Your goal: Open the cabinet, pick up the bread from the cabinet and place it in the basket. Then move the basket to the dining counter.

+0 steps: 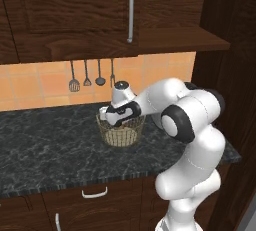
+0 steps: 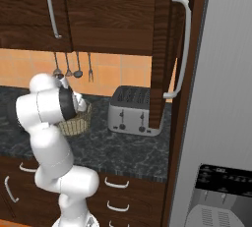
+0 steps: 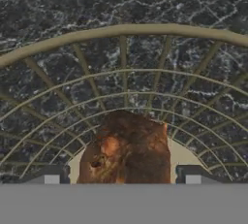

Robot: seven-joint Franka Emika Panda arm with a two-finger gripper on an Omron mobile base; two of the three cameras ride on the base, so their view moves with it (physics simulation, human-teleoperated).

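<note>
Lighting was even and moderate, with no single source evident. The cabinet (image 1: 75,10) fronts read dark, their grain still legible, while the white robot arm was the brightest surface. A soft shadow band lay under the cabinet at twelve o'clock above the tiles. The black counter (image 1: 45,145) showed pale speckle but no hard glare. The arm (image 1: 192,120) carried smooth shading, darker on its underside. The grey refrigerator (image 2: 221,98) panel at three o'clock was flat and shadowless. In the hand view the bread (image 3: 127,150) appeared soft and blurred; the basket (image 3: 121,30) wires were coarse and pixelated. No edge distortion was noted.
</note>
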